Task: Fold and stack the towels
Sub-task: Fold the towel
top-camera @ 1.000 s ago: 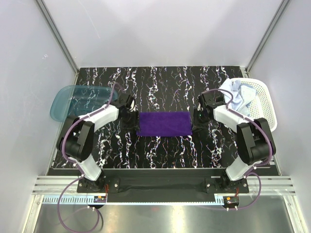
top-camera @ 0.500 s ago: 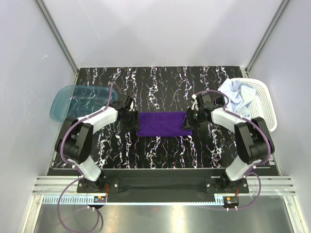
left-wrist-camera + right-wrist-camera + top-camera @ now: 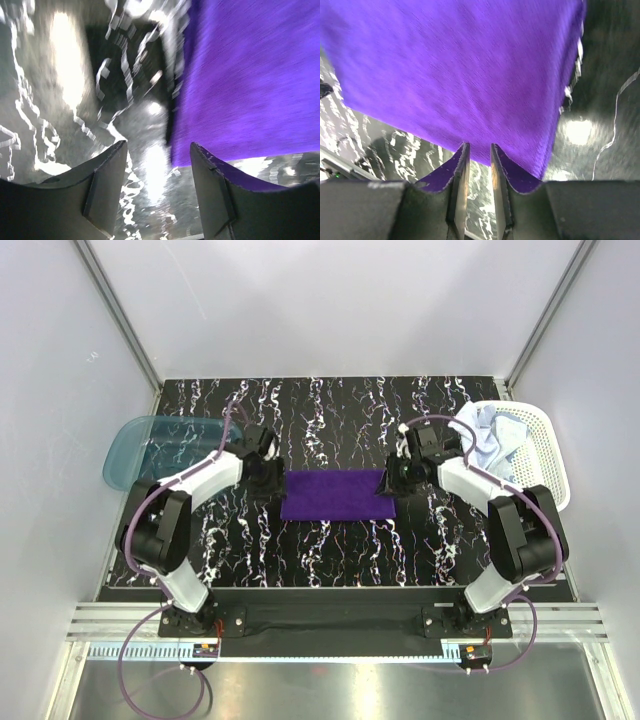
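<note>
The deep purple towel (image 3: 335, 496) lies flat in the middle of the black marbled table. My left gripper (image 3: 268, 480) is open and empty at its left end; in the left wrist view (image 3: 157, 145) the towel's corner (image 3: 240, 75) lies just ahead of the right finger. My right gripper (image 3: 392, 480) is at the towel's right end. In the right wrist view (image 3: 478, 145) its jaws are almost together, with the towel's edge (image 3: 460, 65) between the tips. The light blue towel (image 3: 508, 430) and the white towel (image 3: 472, 432) lie crumpled in the basket.
The white mesh basket (image 3: 550, 460) stands at the table's right edge, just behind my right arm. The translucent teal tray (image 3: 150, 445) lies at the left edge, beside my left arm. Grey walls close in the back and sides.
The right gripper has moved inward to the purple towel's right end and slightly toward the far side. The towel's right edge now slants where the right gripper meets it.
</note>
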